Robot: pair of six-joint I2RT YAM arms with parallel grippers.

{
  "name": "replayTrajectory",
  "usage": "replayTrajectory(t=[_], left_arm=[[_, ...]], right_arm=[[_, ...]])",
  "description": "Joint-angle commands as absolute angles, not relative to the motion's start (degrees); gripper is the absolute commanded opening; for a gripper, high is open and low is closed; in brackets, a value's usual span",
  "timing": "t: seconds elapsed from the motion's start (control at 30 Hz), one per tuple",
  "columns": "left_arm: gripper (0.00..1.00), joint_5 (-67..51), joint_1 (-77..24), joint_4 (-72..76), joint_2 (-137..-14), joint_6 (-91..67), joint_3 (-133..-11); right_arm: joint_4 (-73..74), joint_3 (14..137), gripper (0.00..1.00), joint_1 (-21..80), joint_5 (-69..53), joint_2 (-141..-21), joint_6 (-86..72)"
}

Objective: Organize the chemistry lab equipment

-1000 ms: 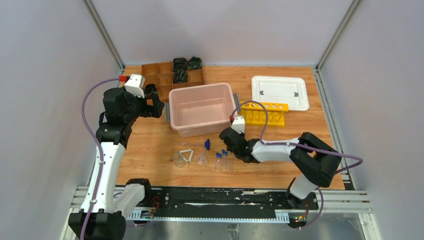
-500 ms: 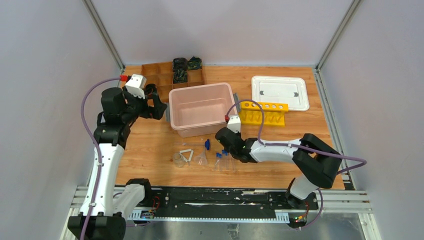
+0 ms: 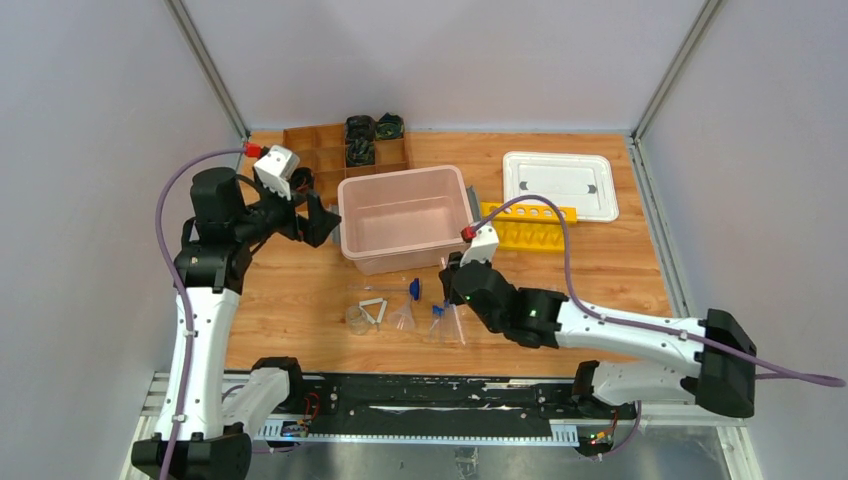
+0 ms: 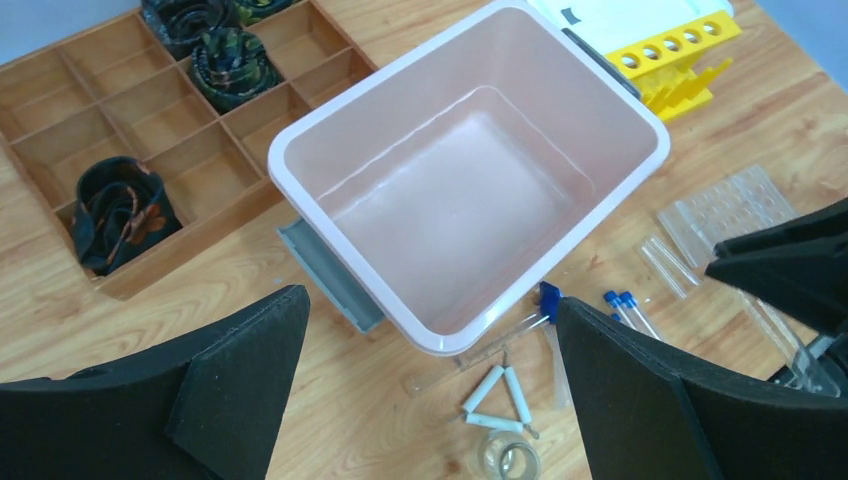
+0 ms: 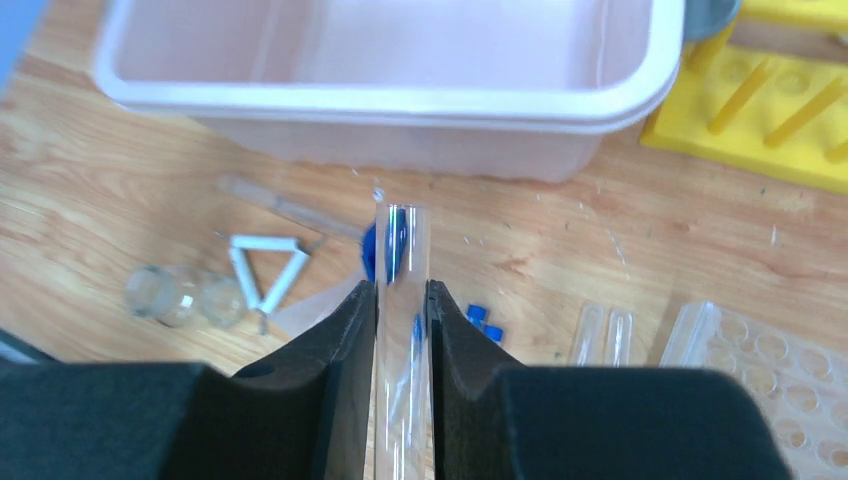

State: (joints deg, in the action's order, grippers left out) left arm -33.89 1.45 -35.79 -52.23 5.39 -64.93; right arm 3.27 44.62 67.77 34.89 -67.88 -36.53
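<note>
My right gripper [image 3: 452, 290] [image 5: 400, 290] is shut on a clear tube [image 5: 401, 260] and holds it above the table in front of the pink bin; I cannot see its cap. Below it lie blue-capped tubes [image 3: 437, 318] [image 5: 485, 322], a blue-tipped rod [image 3: 413, 288] [image 4: 548, 298], a white wire triangle [image 3: 373, 310] [image 4: 505, 395] [image 5: 265, 270], a small beaker [image 3: 356, 320] [image 4: 507, 455] [image 5: 150, 293] and a funnel [image 3: 403, 318]. The clear tray [image 4: 725, 205] [image 5: 760, 380] lies to their right. The yellow rack [image 3: 530, 228] [image 5: 780, 110] stands behind. My left gripper [image 3: 315, 220] [image 4: 428, 310] is open and empty, high at the bin's left.
The large pink bin [image 3: 403, 215] [image 4: 470, 170] stands mid-table with nothing in it. Its white lid [image 3: 560, 185] lies at the back right. A brown compartment box [image 3: 330, 150] [image 4: 130, 150] with dark items sits at the back left. Grey walls close in on both sides.
The right arm has stretched out, its elbow swinging far to the right, with the wrist staying over the tubes. The left arm has risen slightly and turned a little.
</note>
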Motion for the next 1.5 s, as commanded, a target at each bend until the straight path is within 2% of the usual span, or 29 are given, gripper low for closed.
replayTrajectory(t=[0.0, 0.1, 0.23, 0.47, 0.7, 0.83, 0.9, 1.0, 1.07, 1.23, 1.37, 1.47], left_arm=[[1.0, -34.8, 1.4, -36.5, -51.9, 4.2, -68.2], [1.0, -32.2, 1.4, -36.9, -53.7, 2.9, -72.0], [1.0, -38.8, 1.5, -37.9, -56.0, -2.9, -74.7], [1.0, -45.5, 1.4, -36.9, -56.3, -7.9, -75.3], [1.0, -53.9, 1.3, -22.7, -54.6, -22.1, -67.8], [0.99, -55.0, 0.8, -17.3, -52.3, -24.9, -63.2], [0.94, -54.9, 0.6, -16.7, -52.4, -24.4, -61.9], [0.77, -54.1, 0.6, -16.7, -53.9, -23.5, -61.6], [0.69, -55.1, 0.6, -16.5, -55.1, -24.2, -61.8], [0.62, -57.3, -0.9, -12.1, -55.4, -27.4, -59.8], [0.59, -58.9, -2.8, -8.6, -54.5, -29.4, -57.8], [0.53, -59.0, -3.7, -10.7, -54.2, -27.0, -57.6]], right_arm=[[0.6, 50.7, 0.0, 68.6, 38.6, -63.7, -31.0], [-2.4, 58.8, 0.0, 68.6, 40.1, -67.5, -24.5], [-6.1, 69.7, 0.0, 68.1, 41.7, -74.7, -16.8], [-10.4, 83.1, 0.0, 66.8, 35.9, -84.0, -13.8], [-13.1, 92.0, 0.0, 66.8, 32.8, -91.5, -16.4], [-14.0, 94.2, 0.0, 66.7, 33.0, -93.4, -18.0], [-14.1, 95.4, 0.0, 66.6, 32.1, -94.0, -18.3], [-15.1, 95.2, 0.0, 66.6, 31.3, -93.9, -18.9], [-16.9, 93.8, 0.0, 66.5, 30.3, -93.5, -19.3], [-19.2, 92.0, 0.0, 65.5, 23.7, -93.1, -21.4], [-18.8, 91.7, 0.0, 65.3, 23.2, -92.8, -22.2], [-19.1, 90.3, 0.0, 64.8, 23.1, -91.7, -23.6]])
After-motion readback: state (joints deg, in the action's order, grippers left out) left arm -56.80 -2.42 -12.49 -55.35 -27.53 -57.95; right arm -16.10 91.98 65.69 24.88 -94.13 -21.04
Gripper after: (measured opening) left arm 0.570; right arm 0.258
